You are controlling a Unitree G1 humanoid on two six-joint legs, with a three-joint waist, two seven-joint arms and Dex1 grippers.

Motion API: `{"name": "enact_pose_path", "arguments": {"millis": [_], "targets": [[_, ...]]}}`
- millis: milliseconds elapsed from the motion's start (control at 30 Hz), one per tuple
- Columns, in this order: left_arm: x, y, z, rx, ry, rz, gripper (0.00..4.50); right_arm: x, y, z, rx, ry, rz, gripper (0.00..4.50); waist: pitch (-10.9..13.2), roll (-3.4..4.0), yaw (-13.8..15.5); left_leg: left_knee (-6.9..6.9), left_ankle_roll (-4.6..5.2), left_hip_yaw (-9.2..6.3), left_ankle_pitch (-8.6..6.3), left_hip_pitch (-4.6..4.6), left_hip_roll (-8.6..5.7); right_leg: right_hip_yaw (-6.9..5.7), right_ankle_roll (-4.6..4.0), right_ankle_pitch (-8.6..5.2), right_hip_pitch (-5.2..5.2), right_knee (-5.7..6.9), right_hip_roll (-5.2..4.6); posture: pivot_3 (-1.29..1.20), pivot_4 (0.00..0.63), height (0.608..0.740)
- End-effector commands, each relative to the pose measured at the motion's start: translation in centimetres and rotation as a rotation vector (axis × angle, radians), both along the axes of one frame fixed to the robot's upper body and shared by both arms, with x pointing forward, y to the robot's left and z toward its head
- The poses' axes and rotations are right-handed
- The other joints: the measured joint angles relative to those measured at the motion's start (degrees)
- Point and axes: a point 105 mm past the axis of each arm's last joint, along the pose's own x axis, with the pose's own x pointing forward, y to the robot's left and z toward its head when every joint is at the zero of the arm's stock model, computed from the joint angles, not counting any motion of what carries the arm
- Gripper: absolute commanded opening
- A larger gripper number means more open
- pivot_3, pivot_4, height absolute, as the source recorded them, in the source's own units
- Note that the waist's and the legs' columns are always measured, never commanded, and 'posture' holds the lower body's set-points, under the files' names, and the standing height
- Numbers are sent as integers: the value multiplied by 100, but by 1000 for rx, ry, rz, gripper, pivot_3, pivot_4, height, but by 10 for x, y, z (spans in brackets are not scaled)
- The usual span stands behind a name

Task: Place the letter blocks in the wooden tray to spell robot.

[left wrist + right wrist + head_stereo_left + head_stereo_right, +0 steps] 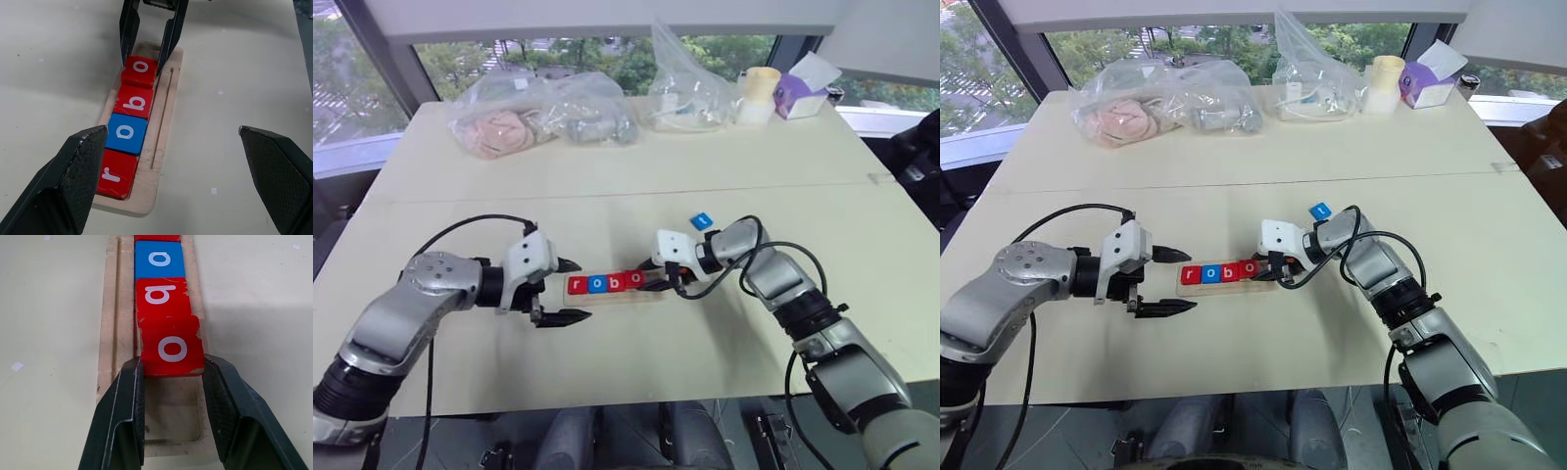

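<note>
Two clear plastic bags (540, 116) are lying along the far edge of the cream table (636, 176), another bag (685, 88) sitting beside a pale cup (759, 94) and what is perhaps a purple tissue box (803, 90).

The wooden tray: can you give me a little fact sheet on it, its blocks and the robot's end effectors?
tray: wooden tray on the table
blocks in tray: red r, blue o, red b, red o
free slot: one, at the end by the right end effector
remaining block: blue block on the table beyond the right arm
right end effector: shut on the red o
left end effector: open, holding nothing
</note>
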Motion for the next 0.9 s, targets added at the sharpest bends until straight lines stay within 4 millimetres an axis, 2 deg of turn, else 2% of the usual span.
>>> {"name": "enact_pose_path", "arguments": {"millis": [33, 333, 800, 833, 900], "targets": [[-1, -1, 8, -8, -41, -4, 4500, 1, 7, 12, 14, -43, 31, 1099, 0, 0, -1, 0, 0, 0, 0, 0, 0, 0, 0, 0, 0, 1, 0, 0, 150, 734], [1, -1, 7, -2, -48, -4, 4500, -3, 13, 19, 34, -52, 53, 1099, 0, 0, -4, 0, 0, -1, 0, 1, 0, 0, -1, -1, 0, 2, 0, 0, 150, 734], [4, -3, 5, 9, -64, -7, 4500, -9, 18, 17, 39, -43, 69, 1099, 0, 0, -2, -1, -1, -1, 0, 1, 0, 0, 0, -1, 0, 2, 0, 0, 150, 734], [4, -3, 5, 9, -65, -6, 4500, -8, 18, 17, 39, -54, 67, 2151, 0, 0, -2, -1, -1, -1, 0, 1, 0, 0, 0, -1, 0, 2, 0, 0, 150, 734], [4, -3, 4, 12, -66, -5, 4500, -6, 18, 18, 36, -73, 60, 3007, 0, 0, -2, -1, -1, -1, 0, 1, 0, 0, 0, -1, 0, 3, 0, 0, 150, 734]]}}
